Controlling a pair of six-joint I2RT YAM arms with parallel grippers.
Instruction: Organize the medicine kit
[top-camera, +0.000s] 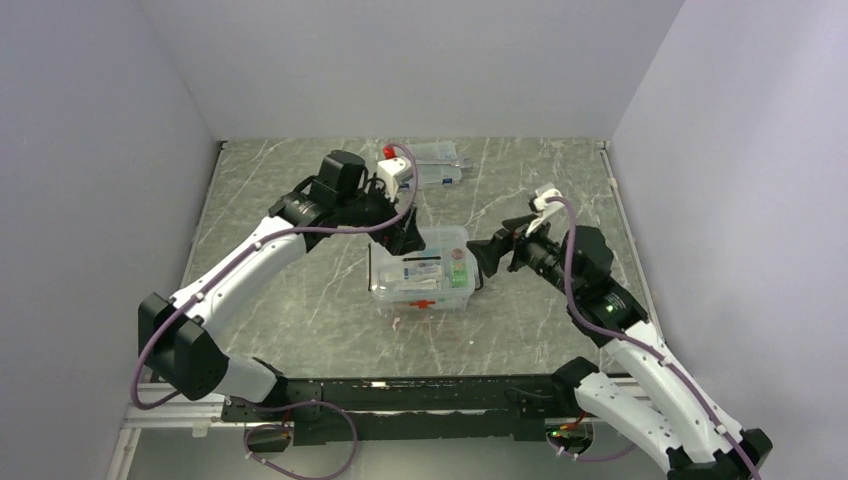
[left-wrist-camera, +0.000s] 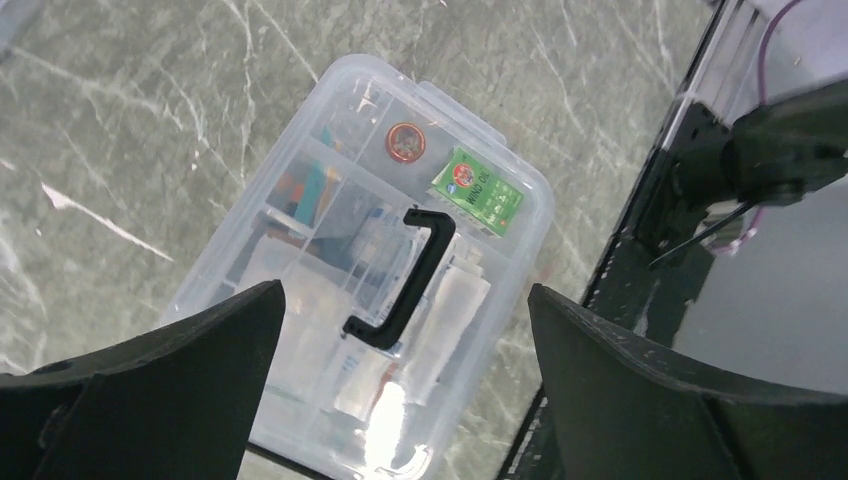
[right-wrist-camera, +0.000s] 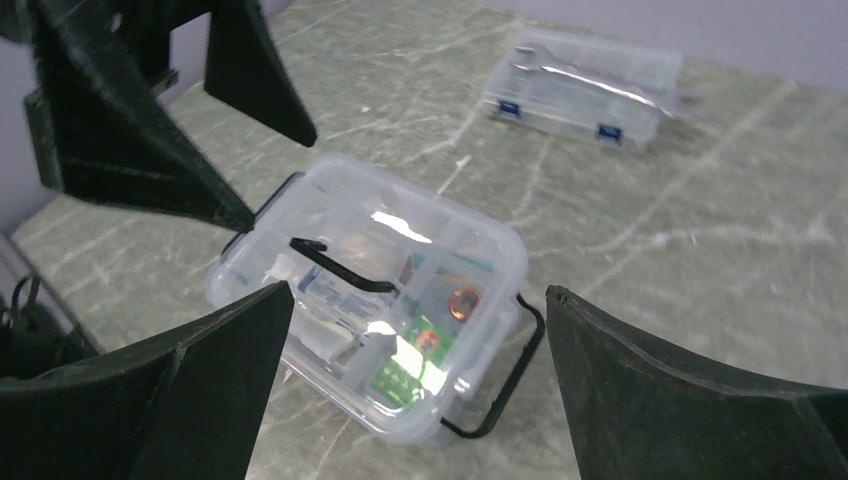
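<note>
Table (top-camera: 300, 300): flat slab; grey-green, marble-veined
Medicine kit (top-camera: 422, 272): clear plastic box, rectangular, rounded corners; sits mid-table between the two grippers; lid on
Second case (right-wrist-camera: 585, 85): flatter clear plastic, blue latches; at the far edge, well apart from the kit
Left gripper (left-wrist-camera: 405, 292): black tapered fingers spread wide; above the lid, holding nothing
Right gripper (right-wrist-camera: 418, 291): fingers spread wide; just beside the kit's right end, holding nothing
Handle (right-wrist-camera: 340, 268): black, thin bar; on the lid
Packet (left-wrist-camera: 478, 190): green, rectangular; inside
Cap (left-wrist-camera: 405, 142): round, orange-rimmed; inside
</note>
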